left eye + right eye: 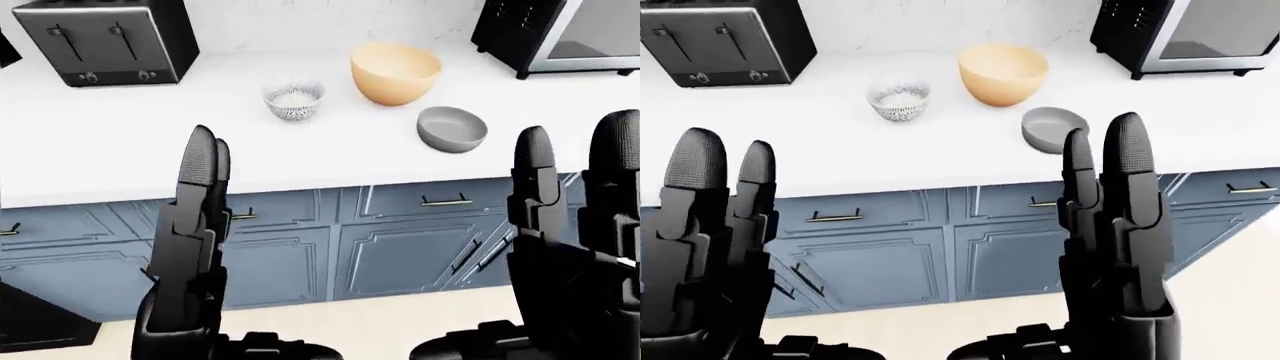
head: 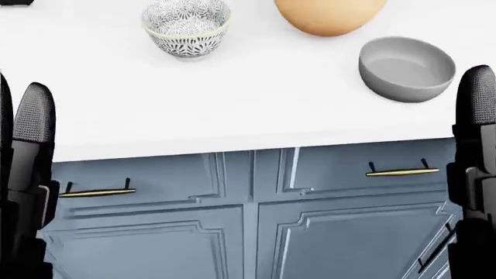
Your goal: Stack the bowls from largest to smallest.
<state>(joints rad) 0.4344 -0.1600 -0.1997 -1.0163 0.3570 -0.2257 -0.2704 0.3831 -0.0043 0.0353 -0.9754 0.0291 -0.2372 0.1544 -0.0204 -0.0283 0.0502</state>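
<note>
Left to right, left-eye view: black toaster (image 1: 105, 39) at top left on the white counter (image 1: 120, 142). Patterned small bowl (image 1: 294, 100) sits right of it, upright, on its own. Tan large bowl (image 1: 395, 72) just right of that and a little higher in the view, apart from it. Grey medium bowl (image 1: 452, 128) lower right of the tan one, nearer the counter edge, sitting flat and upright; none of the three touch. Black microwave (image 1: 560, 31) at top right.

Below the counter: blue cabinet fronts (image 1: 400, 255), brass drawer pulls, dark door handles, pale floor (image 1: 330, 330) at the bottom.

Left hand (image 1: 190, 247) raised at the left of the view, fingers straight up and spread apart, gripping nothing. Right hand (image 1: 1120, 240) raised at the right, fingers likewise upright, side by side, empty. Both hands stand well short of the bowls, over the cabinet fronts as seen from the head.

Head view shows only the fingertips at either edge, with the small bowl, the tan bowl's underside and the grey bowl along the top
</note>
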